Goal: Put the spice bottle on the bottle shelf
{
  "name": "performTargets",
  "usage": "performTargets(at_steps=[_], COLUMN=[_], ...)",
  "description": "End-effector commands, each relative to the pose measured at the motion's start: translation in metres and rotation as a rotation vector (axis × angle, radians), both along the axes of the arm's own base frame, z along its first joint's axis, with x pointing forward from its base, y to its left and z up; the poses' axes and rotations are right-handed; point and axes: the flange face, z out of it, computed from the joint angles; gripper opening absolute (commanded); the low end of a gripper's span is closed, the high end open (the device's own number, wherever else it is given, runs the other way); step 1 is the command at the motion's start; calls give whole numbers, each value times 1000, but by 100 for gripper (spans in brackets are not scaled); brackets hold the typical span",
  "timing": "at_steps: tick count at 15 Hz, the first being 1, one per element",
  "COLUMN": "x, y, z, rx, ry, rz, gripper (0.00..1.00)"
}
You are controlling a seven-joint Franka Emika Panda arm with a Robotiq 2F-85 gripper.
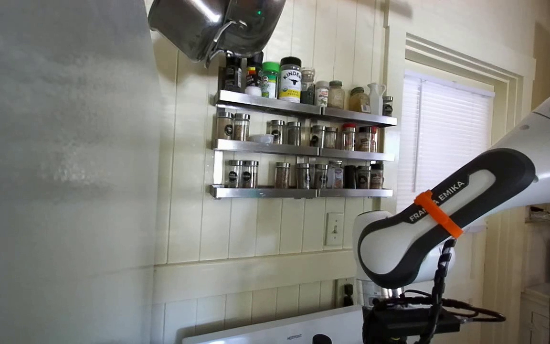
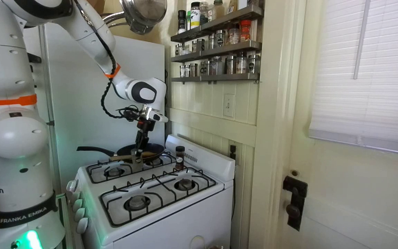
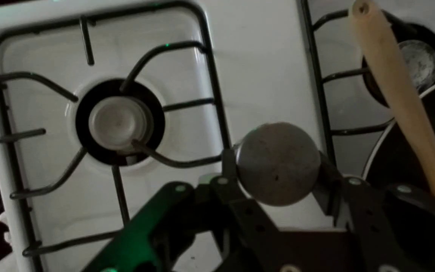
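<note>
Hand (image 3: 278,168) in wrist view: pinching the spice bottle (image 3: 278,162) around its top | in an exterior view: stove (image 2: 123,182) beneath hand | in an exterior view: bottle shelf (image 1: 303,150) well above hand | step: likely carrying | next: low move over the stove, then release

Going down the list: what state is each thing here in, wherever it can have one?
Claw: closed around the spice bottle
Spice bottle: upright, lid on, not yet shelved
Black-capped bottle: upright, cap on
Frying pan: uncovered, wooden utensil across its rim
Burners: no flame visible
Bottle shelf: partly filled, gaps on the lower two tiers
Blind: lowered
Door: looks closed
Light switch: too small to tell
Steel pots: hanging
</note>
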Motion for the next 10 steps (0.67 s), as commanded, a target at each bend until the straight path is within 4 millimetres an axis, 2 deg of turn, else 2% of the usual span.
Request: performTargets(at_steps=[1, 2, 3, 7, 8, 10], x=[13, 16, 13, 18, 18, 24], y=[-12, -14, -8, -14, -14, -5], z=[-7, -8, -2, -7, -7, -10], rx=[41, 79, 38, 59, 59, 88], ry=[-107, -124, -93, -111, -111, -108], rz=[56, 62, 39, 60, 60, 105], gripper=[25, 25, 50, 50, 25, 25])
